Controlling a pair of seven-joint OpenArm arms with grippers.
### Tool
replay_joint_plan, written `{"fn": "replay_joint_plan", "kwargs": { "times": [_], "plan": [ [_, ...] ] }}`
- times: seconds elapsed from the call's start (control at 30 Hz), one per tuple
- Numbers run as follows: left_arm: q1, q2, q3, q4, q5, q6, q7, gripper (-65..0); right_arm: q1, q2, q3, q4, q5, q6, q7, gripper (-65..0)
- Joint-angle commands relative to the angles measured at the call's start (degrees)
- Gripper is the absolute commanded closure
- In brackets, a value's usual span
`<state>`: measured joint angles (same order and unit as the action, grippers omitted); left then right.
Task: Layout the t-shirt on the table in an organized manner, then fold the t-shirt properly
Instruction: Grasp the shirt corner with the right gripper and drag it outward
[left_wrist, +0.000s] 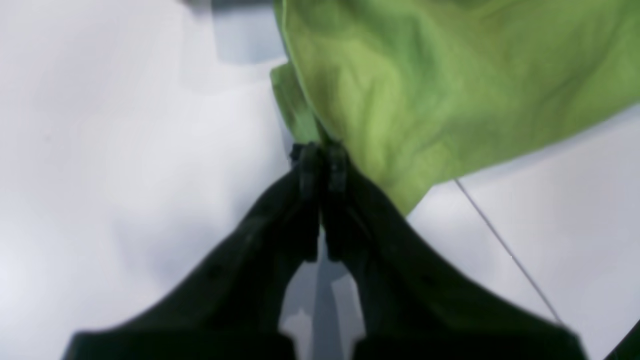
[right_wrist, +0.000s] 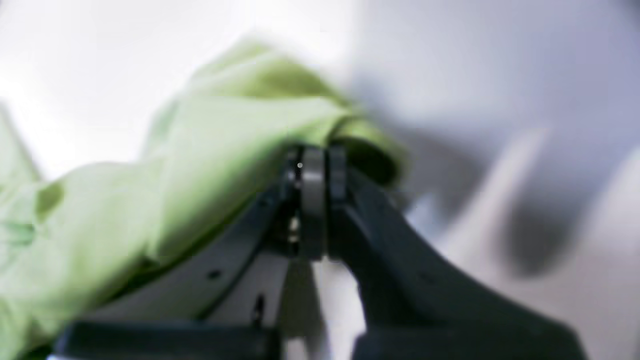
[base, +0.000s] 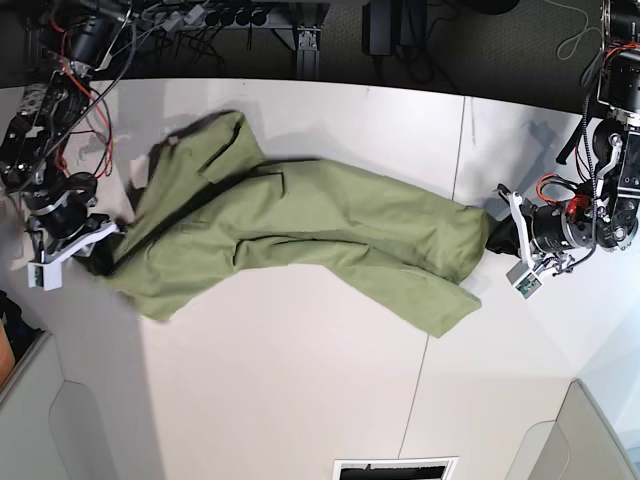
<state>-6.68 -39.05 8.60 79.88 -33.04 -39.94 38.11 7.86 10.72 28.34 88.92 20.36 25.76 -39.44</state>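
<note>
Left jaws (left_wrist: 320, 152): pressed together on a bunched edge of the t-shirt (left_wrist: 430, 95); cloth fans away toward 1 o'clock in the left wrist view.

Right jaws (right_wrist: 320, 160): drawn tight onto a rolled fold of the t-shirt, cloth trailing toward 9 o'clock in the right wrist view; picture blurred, depth of bite not readable.

T-shirt, base view: olive-green, stretched across the counter (base: 300, 400) between the two arms, one end at 9 o'clock by the right arm, the other at 3 o'clock by the left arm. Body twisted, with a long diagonal crease through the middle; a flap sticks out toward 5 o'clock, another bunches at 11 o'clock.

Step in hand (judged): spreading the garment flat before any fold.

Handling notes (judged):
- Pull both ends apart evenly, low over the counter, to draw the twist out.
- Keep tension gentle; thin cloth can slip from a shallow pinch.
- Set down only once the crease flattens.
- Sleeves and hem likely need separate straightening.
</note>
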Motion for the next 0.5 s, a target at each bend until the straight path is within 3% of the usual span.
{"fn": "replay_joint_plan", "kwargs": {
  "times": [0.0,0.17,0.2,0.27,0.3,0.37,0.47],
  "plan": [
    [-1.1,-1.1,-0.5,0.7,-0.4,-0.1,-0.7,0.0,1.4,1.6,0.2,0.9,0.6,0.4,1.3,0.0],
    [-1.0,-1.1,-0.5,0.7,-1.7,-0.1,-0.5,0.0,3.2,5.2,0.2,0.9,0.7,-0.7,-1.8,-0.1],
    [-1.0,-1.1,-0.5,0.7,-2.3,-0.1,-0.5,0.0,3.2,5.5,0.2,0.9,1.2,-1.1,-3.1,-9.8],
    [-0.9,-1.1,-0.5,0.7,-3.3,-0.1,-0.5,-7.4,2.8,5.5,0.3,1.0,2.8,-1.1,-6.4,-28.9],
    [-0.7,-1.1,-0.5,0.7,-3.7,-0.1,-0.5,-11.4,2.5,5.4,0.4,1.0,4.3,-1.1,-8.3,-35.1],
    [-0.2,-1.1,-0.5,0.7,-4.7,-0.1,0.6,-16.8,0.8,5.5,0.5,1.4,8.2,-0.7,-11.0,-37.3],
    [0.2,-1.1,-0.5,0.7,-8.1,-0.1,3.9,-18.2,-4.3,5.0,0.6,3.4,13.6,0.9,-11.6,-37.3]
  ]
}}
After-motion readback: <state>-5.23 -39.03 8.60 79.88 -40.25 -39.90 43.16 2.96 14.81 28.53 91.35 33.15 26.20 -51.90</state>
